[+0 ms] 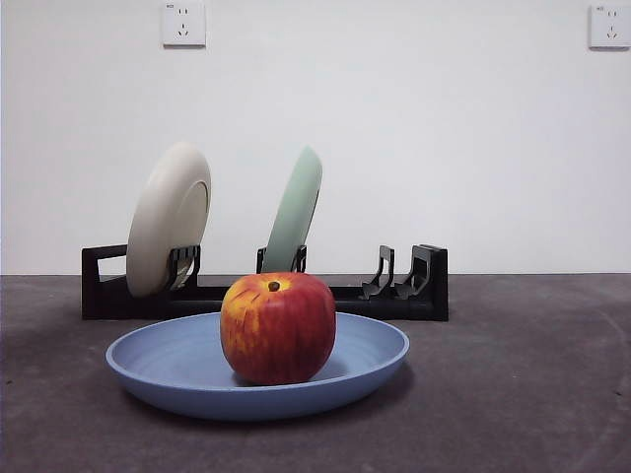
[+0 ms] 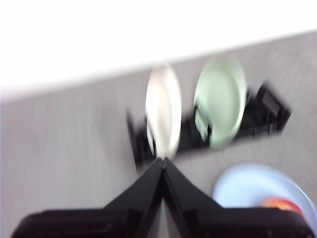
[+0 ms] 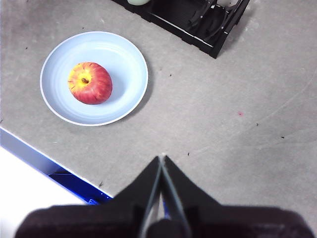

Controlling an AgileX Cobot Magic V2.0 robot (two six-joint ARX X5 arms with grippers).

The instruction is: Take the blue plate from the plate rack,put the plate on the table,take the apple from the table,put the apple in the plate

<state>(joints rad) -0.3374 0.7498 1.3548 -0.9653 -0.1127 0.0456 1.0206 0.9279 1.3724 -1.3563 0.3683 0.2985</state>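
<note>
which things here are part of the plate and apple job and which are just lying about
Job: blue plate on the table, apple in it, plate rack.
Lying about: cream plate and pale green plate, both upright in the rack; wall sockets.

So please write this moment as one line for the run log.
apple: in blue plate | blue plate: on table, before plate rack | left gripper: shut, empty | right gripper: shut, empty
</note>
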